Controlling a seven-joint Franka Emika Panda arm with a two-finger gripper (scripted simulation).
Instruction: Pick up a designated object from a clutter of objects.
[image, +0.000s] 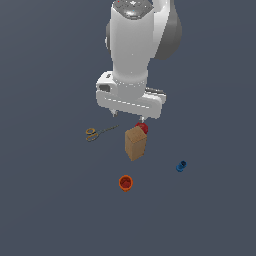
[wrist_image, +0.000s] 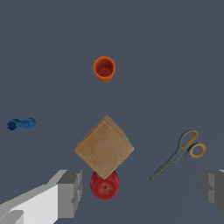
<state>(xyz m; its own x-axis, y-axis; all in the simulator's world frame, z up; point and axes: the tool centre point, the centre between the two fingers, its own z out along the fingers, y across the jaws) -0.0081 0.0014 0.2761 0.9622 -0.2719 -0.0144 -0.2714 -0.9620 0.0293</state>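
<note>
The designated object, a tall plain tan box (image: 135, 143), stands upright in the middle of the clutter of objects. In the wrist view the tan box (wrist_image: 104, 148) is seen from above, turned like a diamond. A small red apple (image: 142, 128) (wrist_image: 104, 186) rests against the side of the box nearest the arm. My gripper (image: 129, 116) hangs open above the floor, over the apple and just behind the box, touching nothing. Its two fingers (wrist_image: 70, 192) stand wide apart in the wrist view, and the gripper (wrist_image: 142, 190) holds nothing.
An orange cup (image: 125, 183) (wrist_image: 104, 68) stands upright beyond the box from the arm. A small blue piece (image: 181, 166) (wrist_image: 21, 124) lies at the exterior view's right. Scissors with yellow-orange handles (image: 97, 133) (wrist_image: 181, 153) lie flat at the exterior view's left.
</note>
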